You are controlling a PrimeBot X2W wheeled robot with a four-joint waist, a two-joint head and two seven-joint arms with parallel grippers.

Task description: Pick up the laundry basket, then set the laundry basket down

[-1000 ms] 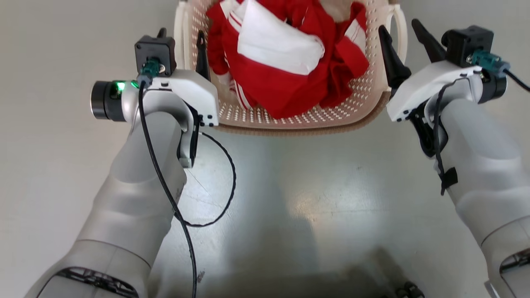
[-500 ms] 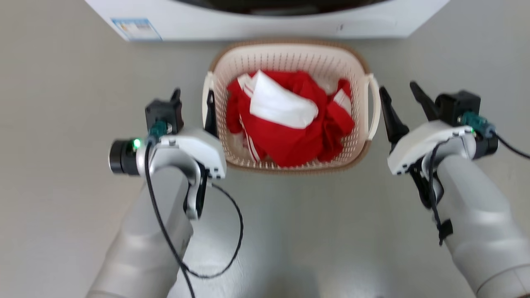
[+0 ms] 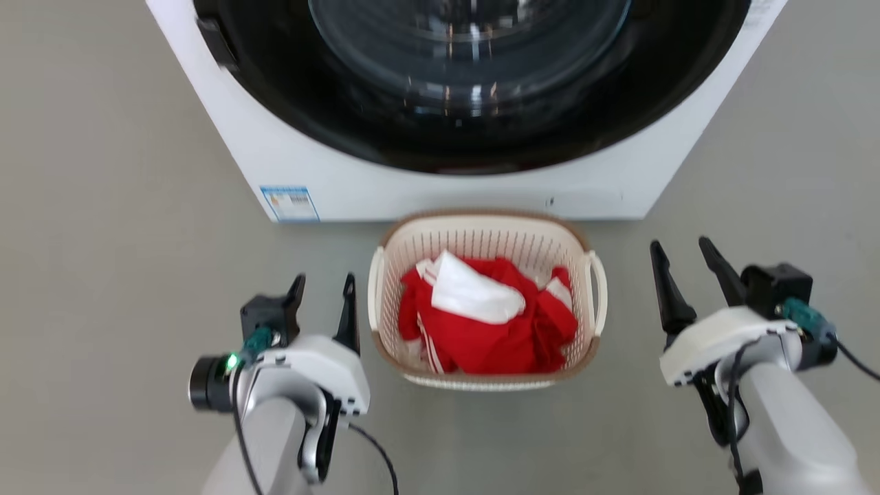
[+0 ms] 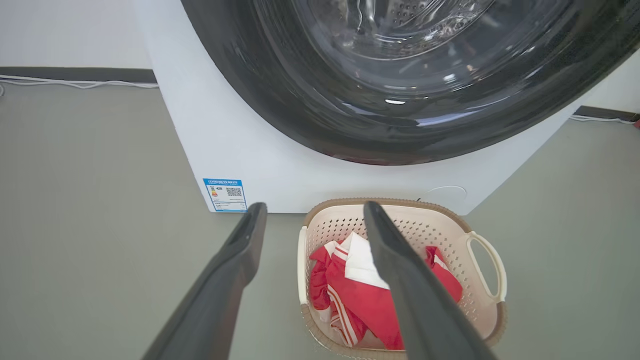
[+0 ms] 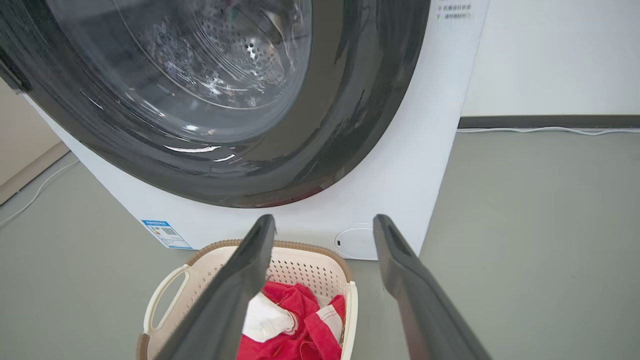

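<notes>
Left arm enters from the lower left of the head view. The left gripper (image 3: 323,289) points forward at the washer (image 3: 440,189), fingers parted and nothing between them. A green light (image 3: 232,360) is lit at its wrist. Just to the right of its inner finger is the left loop handle (image 3: 375,289) of the laundry basket (image 3: 485,240), not touching as far as can be seen. The basket sits on the grey floor (image 3: 103,275) between the two grippers, close against the washer's white front, and holds red garments (image 3: 495,344) with a white piece (image 3: 474,297) on top. The right gripper (image 3: 680,256) also points forward, fingers spread and empty. The right loop handle (image 3: 599,292) lies to its left, with bare floor between. In both wrist views the basket lies below the fingertips.
</notes>
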